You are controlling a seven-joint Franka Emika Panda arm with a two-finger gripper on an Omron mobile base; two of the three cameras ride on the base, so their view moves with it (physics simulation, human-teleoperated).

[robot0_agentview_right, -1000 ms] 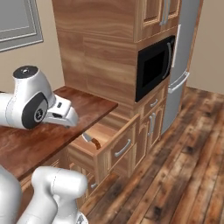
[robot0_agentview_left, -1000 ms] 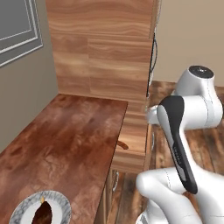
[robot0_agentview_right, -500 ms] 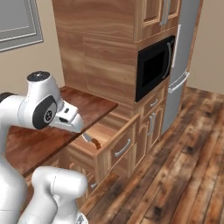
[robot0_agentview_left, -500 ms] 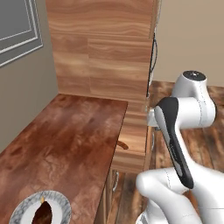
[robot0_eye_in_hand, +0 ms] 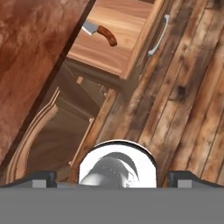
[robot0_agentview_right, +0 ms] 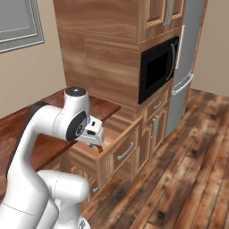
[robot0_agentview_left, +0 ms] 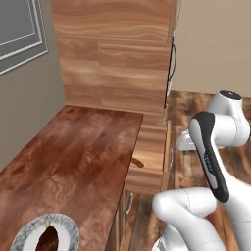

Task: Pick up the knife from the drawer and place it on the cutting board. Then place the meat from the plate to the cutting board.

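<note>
arm swung out over the open drawer [robot0_eye_in_hand: 114, 41] since a second ago, knife [robot0_eye_in_hand: 99, 32] at 12 o'clock in hand view, gripper [robot0_agentview_right: 95, 144] jaws apart, empty

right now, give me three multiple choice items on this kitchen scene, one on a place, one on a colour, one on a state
1. Where is the knife?
A. in the drawer
B. on the plate
C. on the floor

2. What colour is the knife's handle?
A. black
B. brown-orange
C. white

3. How is the drawer?
A. shut
B. removed
C. pulled open

Key:
1 A, the hand view shows it lying on the drawer's wooden bottom.
2 B, the handle is brown-orange beside a grey blade.
3 C, it juts out past the counter edge.
</note>
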